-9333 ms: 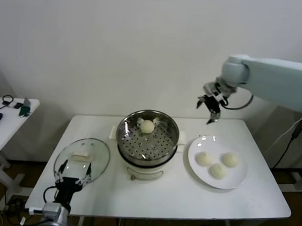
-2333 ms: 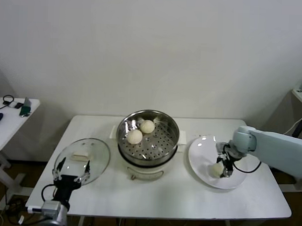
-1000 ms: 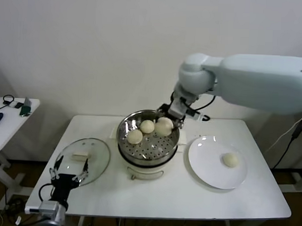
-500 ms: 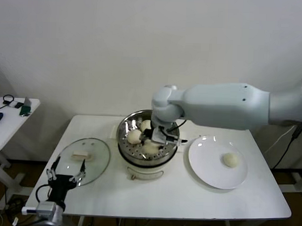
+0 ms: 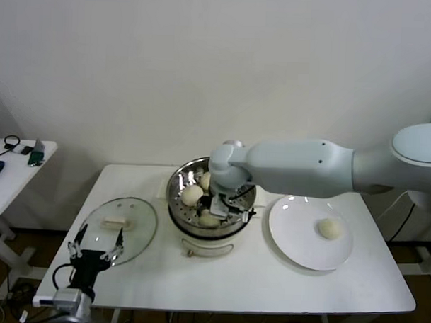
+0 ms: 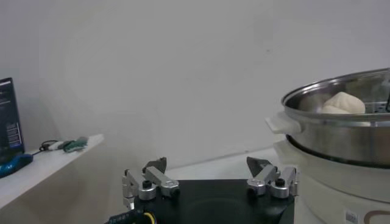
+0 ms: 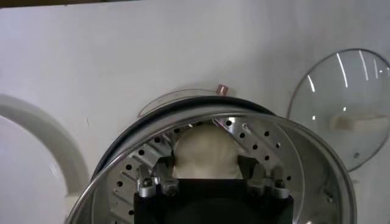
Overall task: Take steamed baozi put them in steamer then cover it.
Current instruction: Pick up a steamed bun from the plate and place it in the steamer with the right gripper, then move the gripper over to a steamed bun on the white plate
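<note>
The steamer [image 5: 176,203] is a shiny steel pot on a white base at the table's middle. My right gripper [image 5: 219,211] reaches down inside it and is opening around a cream-white baozi [image 5: 208,219] low over the perforated tray. In the right wrist view the baozi [image 7: 207,151] sits between the fingers [image 7: 163,169] of that gripper [image 7: 207,167]. Two more baozi [image 5: 192,195] lie in the pot's far left part. One baozi [image 5: 330,228] is on the white plate [image 5: 297,242]. My left gripper [image 5: 92,246] is open and empty, parked near the table's front left corner.
The glass lid [image 5: 138,233] with a cream handle lies flat left of the steamer, just beyond the left gripper. It also shows in the right wrist view [image 7: 350,103]. In the left wrist view the steamer [image 6: 347,134] stands beside the left gripper [image 6: 207,167]. A side table [image 5: 10,170] stands at far left.
My right gripper took a baozi from the plate, carried it over the steamer and lowered it to the tray's front. One baozi is left on the plate. The left arm stayed parked.
</note>
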